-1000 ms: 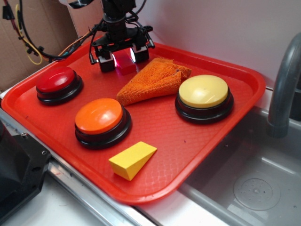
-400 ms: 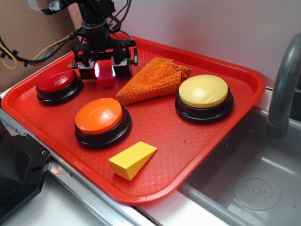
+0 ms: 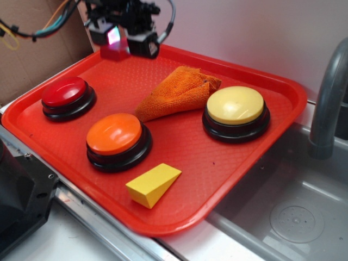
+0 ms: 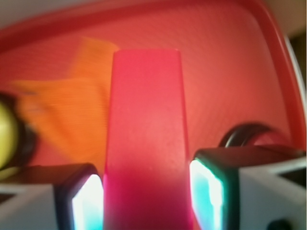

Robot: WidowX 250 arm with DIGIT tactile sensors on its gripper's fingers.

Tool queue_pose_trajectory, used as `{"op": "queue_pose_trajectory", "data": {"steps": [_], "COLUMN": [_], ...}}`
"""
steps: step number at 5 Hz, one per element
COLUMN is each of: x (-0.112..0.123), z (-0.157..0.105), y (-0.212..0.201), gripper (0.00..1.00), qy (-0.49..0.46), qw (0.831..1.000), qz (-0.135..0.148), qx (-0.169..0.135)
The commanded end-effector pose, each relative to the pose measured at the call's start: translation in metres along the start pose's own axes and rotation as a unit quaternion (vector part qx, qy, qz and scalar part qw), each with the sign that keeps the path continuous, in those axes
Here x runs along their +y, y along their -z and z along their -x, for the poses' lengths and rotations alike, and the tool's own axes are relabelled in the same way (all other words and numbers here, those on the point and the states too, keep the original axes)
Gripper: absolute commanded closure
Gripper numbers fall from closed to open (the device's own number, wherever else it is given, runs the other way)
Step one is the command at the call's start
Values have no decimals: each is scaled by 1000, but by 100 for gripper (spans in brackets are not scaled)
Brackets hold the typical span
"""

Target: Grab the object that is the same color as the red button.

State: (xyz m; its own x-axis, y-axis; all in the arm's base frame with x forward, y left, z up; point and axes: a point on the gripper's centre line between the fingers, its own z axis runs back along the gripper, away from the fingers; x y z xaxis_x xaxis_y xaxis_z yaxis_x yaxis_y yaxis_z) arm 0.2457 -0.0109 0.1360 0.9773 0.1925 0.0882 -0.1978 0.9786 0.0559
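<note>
The red block [image 3: 114,52] hangs above the tray's far left rim, clamped between the lit pads of my gripper [image 3: 120,42], which is shut on it. In the wrist view the red block [image 4: 146,139] fills the middle, upright between the two glowing pads [image 4: 88,203]. The red button [image 3: 65,92] sits on the tray at the left, well below and in front of the gripper; its edge [image 4: 249,136] shows past the right finger.
The red tray [image 3: 261,157] also holds an orange button [image 3: 115,135], a yellow button [image 3: 235,106], an orange cloth [image 3: 179,92] and a yellow wedge [image 3: 154,184]. A sink basin [image 3: 293,217] and grey faucet [image 3: 329,103] lie at the right. Cables and cardboard stand behind.
The gripper moved left along the tray with the red block, then rose with it; the block is now off the tray surface, up near the back rim.
</note>
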Motion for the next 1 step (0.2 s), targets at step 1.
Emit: {"op": "queue_pose_trajectory", "data": {"steps": [1], "x": [12], "z": [-2], "y": [-71], "gripper": [100], "qy": [92], "qw": [993], "qz": [-23], "qx": [-72]}}
